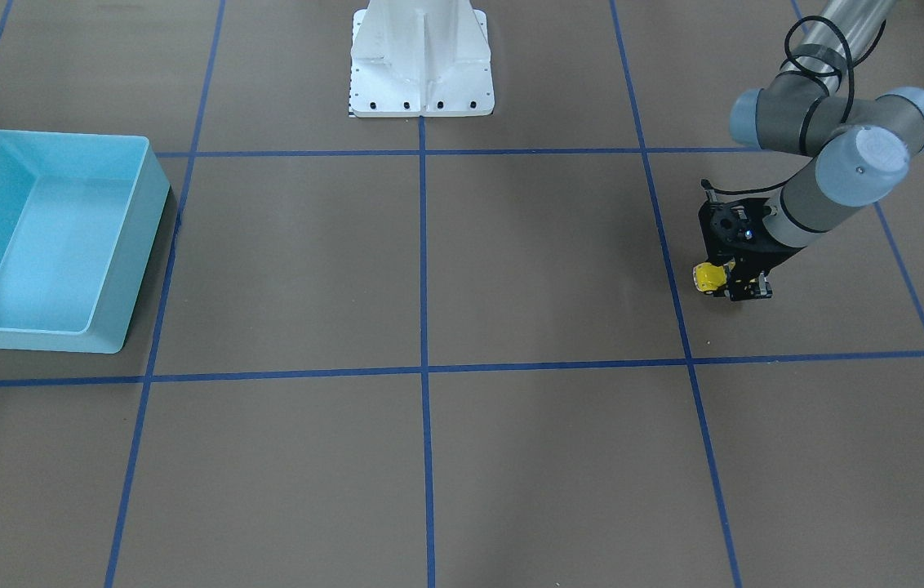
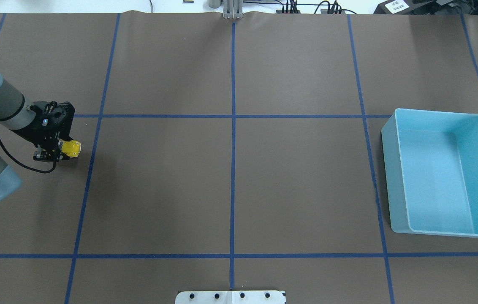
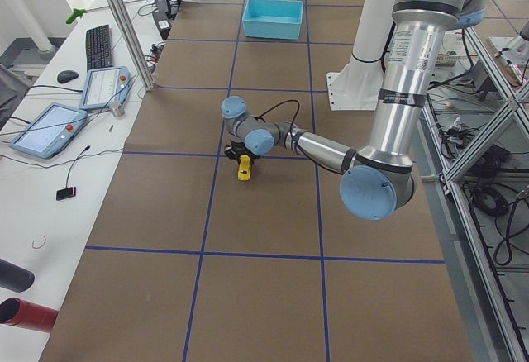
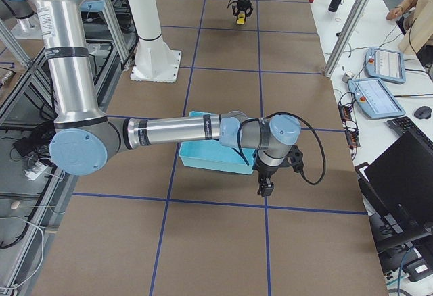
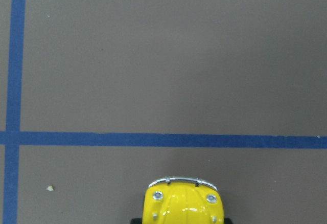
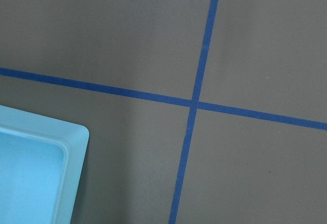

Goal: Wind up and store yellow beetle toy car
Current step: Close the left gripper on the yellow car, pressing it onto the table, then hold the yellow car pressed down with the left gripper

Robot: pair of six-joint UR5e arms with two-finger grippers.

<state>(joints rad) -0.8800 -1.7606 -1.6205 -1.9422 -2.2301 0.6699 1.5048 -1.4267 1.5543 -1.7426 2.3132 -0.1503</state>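
Front view: the glossy, rounded yellow beetle toy car [image 1: 705, 278] pokes out of the left gripper [image 1: 721, 282], which is clamped on its rear. The smooth light blue bin [image 1: 153, 204] stands well apart. Overhead: bare matte brown table [image 2: 230, 185] lies between them. Left wrist: a chrome bumper faces the blue tape line [image 5: 163, 140]. Right side: the right gripper [image 4: 265, 188] hangs near the bin; I cannot tell how far it is open.

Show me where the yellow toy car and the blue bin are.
yellow toy car [image 2: 71, 148], overhead view, on its yellow body.
blue bin [image 2: 393, 169], overhead view, on its outer left wall.
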